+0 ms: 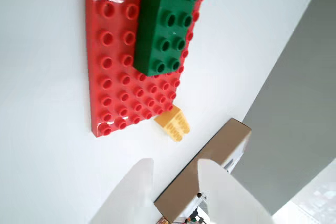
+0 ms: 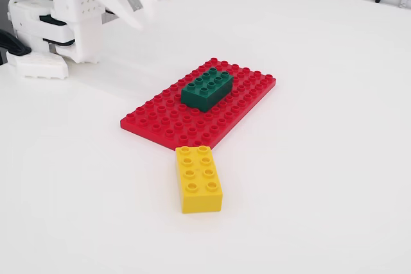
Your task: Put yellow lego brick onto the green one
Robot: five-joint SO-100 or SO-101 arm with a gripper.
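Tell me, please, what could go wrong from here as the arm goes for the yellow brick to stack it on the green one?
1. The yellow lego brick lies against the edge of the red baseplate; a finger might catch the plate and shift it.
2. The green one seems only seated on the plate, so pressing off-centre might slide plate and brick across the smooth white table.
3. The gripper is open and far away; the wrist view plainly shows the yellow brick.

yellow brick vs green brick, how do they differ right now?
The yellow lego brick lies on the bare white table, just off the red baseplate's near edge in the fixed view; the green brick sits on the baseplate. Their long axes point in different directions. Colour differs. Shared: 2x4 studs, similar size, neither gripped.
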